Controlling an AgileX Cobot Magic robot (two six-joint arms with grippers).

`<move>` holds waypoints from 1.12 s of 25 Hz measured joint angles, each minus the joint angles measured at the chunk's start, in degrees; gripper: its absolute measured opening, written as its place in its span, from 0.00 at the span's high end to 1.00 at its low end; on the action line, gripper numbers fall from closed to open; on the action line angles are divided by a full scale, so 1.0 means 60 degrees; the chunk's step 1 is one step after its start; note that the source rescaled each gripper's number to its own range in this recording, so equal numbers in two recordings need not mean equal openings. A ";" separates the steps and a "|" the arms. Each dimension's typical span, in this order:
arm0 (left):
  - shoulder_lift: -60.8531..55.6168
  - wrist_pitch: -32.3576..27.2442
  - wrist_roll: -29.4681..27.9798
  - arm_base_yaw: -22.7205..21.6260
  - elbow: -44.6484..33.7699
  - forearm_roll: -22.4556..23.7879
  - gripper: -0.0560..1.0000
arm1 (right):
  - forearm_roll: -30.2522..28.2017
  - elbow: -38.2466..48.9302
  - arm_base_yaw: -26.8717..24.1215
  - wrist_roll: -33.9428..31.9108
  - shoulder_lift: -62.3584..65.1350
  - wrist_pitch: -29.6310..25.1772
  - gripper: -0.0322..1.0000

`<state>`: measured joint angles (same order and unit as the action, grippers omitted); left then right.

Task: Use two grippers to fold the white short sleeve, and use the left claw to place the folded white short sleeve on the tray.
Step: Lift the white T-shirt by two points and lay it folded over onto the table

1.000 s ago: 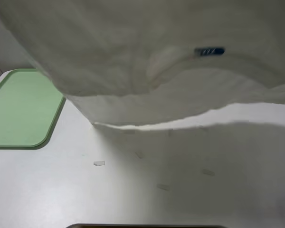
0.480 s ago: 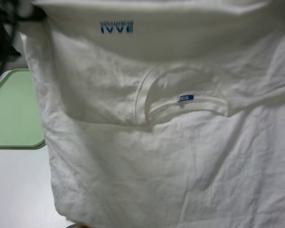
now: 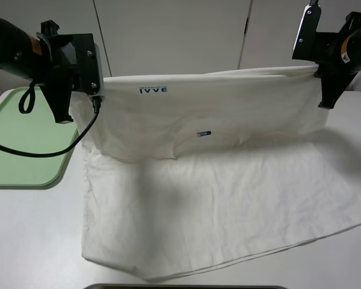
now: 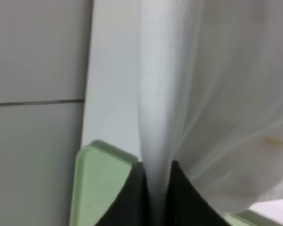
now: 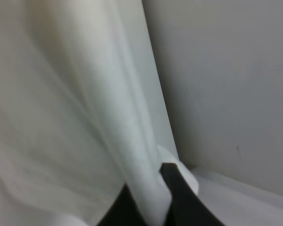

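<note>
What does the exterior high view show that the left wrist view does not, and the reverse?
Only exterior high: the right end effector, the blue lettering, the blue neck tag. Only left wrist: a close look at the cloth pinched between the black fingers of the left end effector. Both: that left end effector, the white short sleeve and the pale green tray.

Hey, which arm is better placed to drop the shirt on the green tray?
Left. The left gripper pinches the white short sleeve right by the tray; the right gripper holds the opposite corner, far from it.
</note>
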<state>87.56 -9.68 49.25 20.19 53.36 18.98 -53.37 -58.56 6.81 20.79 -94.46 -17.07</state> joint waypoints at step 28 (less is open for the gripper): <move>0.0322 -0.1926 0.0878 0.1460 0.0000 0.0400 0.94 | -0.0175 0.0707 0.0188 0.3850 -0.0087 -0.0798 0.97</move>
<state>89.48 -21.24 54.52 28.95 53.36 21.38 -54.42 -54.32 7.93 43.90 -94.99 -21.86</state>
